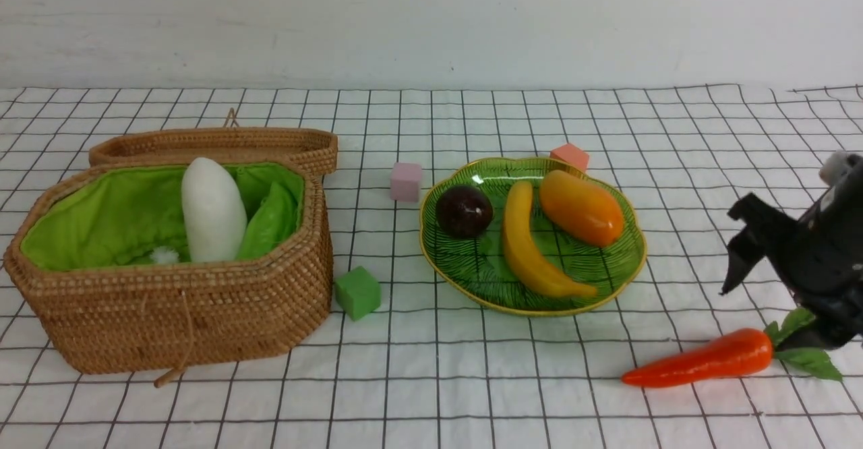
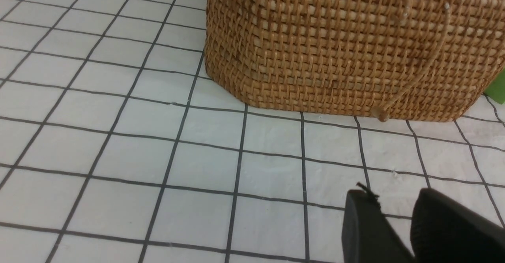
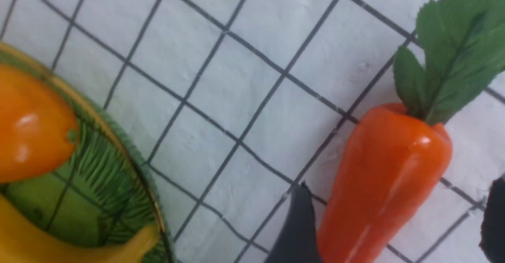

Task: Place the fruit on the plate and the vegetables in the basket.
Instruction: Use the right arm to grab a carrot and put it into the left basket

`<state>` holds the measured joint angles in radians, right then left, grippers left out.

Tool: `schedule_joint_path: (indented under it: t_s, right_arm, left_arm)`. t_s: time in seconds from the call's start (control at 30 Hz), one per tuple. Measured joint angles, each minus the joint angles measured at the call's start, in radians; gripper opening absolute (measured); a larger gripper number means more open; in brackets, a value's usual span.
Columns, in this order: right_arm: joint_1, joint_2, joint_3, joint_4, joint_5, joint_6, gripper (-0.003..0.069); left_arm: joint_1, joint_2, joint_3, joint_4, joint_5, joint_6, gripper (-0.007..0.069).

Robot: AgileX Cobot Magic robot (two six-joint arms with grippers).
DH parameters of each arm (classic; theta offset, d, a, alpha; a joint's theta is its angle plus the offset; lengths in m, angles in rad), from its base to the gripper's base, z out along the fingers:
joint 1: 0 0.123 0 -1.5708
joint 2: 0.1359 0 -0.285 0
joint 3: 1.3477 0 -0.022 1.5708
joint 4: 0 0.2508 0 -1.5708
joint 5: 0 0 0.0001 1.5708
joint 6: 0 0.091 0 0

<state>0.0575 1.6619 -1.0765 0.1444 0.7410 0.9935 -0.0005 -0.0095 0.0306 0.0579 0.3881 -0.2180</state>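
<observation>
All three fruits are already set on the plate (image 1: 630,233): the purple ball (image 1: 464,210), the banana (image 1: 532,247) and the mango (image 1: 581,207). The radish (image 1: 213,210) is propped upright in the basket (image 1: 182,314), whose lid is folded back. Only the carrot (image 1: 701,358) is left, lying on the cloth near the plate, to the right. In the right wrist view the right gripper (image 3: 394,231) is seen spread wide, its jaws to either side of the carrot, not clamped. The left gripper (image 2: 394,227) is parked low beside the basket, empty, its jaws narrowly apart
</observation>
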Motion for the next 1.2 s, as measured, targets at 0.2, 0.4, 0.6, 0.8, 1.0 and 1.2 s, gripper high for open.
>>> schedule_joint_path:
  t_s: [0.2,0.4,0.6,0.8,1.0,1.2]
  right_arm:
    - [0.002,0.107,0.077,0.051,-0.095,0.006,0.0571]
    - [0.003,0.123,0.073,0.043,-0.078,-0.126,0.0422]
    - [0.004,0.014,0.084,0.074,-0.123,-0.320,0.0355]
    - [0.108,-0.219,0.004,0.261,-0.299,-0.684,0.0355]
    - [0.386,-0.207,-0.223,0.582,-0.461,-1.228,0.0355]
    - [0.603,0.071,-0.501,0.904,-0.594,-1.664,0.0355]
  left_arm:
    - [0.000,0.000,0.000,0.000,0.000,0.000,0.0186]
    - [0.000,0.000,0.000,0.000,0.000,0.000,0.0193]
    - [0.000,0.000,0.000,0.000,0.000,0.000,0.0198]
    - [0.000,0.000,0.000,0.000,0.000,0.000,0.0204]
    - [0.000,0.000,0.000,0.000,0.000,0.000,0.0207]
    - [0.000,0.000,0.000,0.000,0.000,0.000,0.0207]
